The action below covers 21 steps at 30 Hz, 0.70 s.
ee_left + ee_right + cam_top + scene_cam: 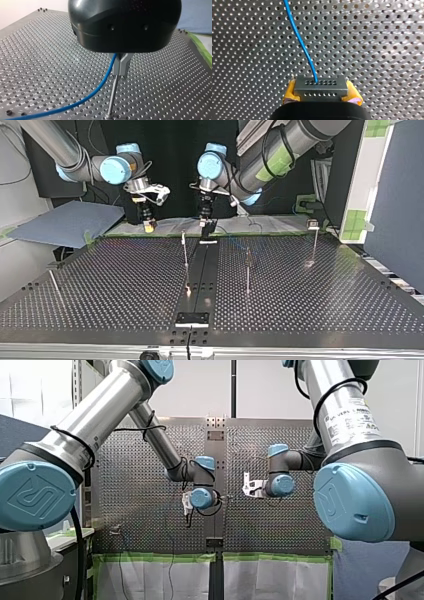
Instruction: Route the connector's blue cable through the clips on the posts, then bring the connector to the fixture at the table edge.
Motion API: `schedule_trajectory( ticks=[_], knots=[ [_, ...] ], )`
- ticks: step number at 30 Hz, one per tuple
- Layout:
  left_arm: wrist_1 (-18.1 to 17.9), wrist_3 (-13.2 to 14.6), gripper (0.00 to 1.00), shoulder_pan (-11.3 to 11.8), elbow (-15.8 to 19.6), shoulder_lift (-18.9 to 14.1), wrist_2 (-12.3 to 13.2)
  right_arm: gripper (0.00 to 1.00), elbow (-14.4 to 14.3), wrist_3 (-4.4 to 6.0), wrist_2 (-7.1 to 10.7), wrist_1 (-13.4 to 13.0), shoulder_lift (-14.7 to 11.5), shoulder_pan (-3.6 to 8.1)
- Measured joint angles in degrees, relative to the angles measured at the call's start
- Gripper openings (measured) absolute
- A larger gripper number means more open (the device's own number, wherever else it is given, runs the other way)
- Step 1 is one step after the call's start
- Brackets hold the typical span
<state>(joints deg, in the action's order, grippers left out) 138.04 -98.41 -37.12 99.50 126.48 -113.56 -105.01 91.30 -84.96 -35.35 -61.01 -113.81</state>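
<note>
My left gripper [119, 74] has its fingers hidden behind its black body, where the blue cable [98, 89] goes up. The cable comes out at one side and runs off low over the perforated table [37, 62]. Directly under the gripper stands a thin post [112, 96]. I cannot make out its clip, so I cannot tell whether the cable is seated. I judge the step in hand to be seating the cable in that clip. The push should go straight down along the post, not sideways, since so slender a rod would likely bend.

My right gripper [321, 93] has its yellow pads [290, 92] clamped on the grey connector [321, 86], and the cable leaves the connector's face ahead of the gripper. This arm should give slack and hold the connector level, so that no pull reaches the clip.
</note>
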Motion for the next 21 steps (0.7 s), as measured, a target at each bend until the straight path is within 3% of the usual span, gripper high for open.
schedule_trajectory(
  ticks=[11,21],
  knots=[
    [-0.03,-0.77,0.00,0.31,-0.87,1.14,1.28,0.00,0.01,0.37,-0.13,-0.88,2.03,0.56],
    [0.51,-2.04,0.00,0.40,-4.00,3.98,1.74,0.00,0.01,1.11,-0.08,-2.32,2.19,2.23]
  ],
)
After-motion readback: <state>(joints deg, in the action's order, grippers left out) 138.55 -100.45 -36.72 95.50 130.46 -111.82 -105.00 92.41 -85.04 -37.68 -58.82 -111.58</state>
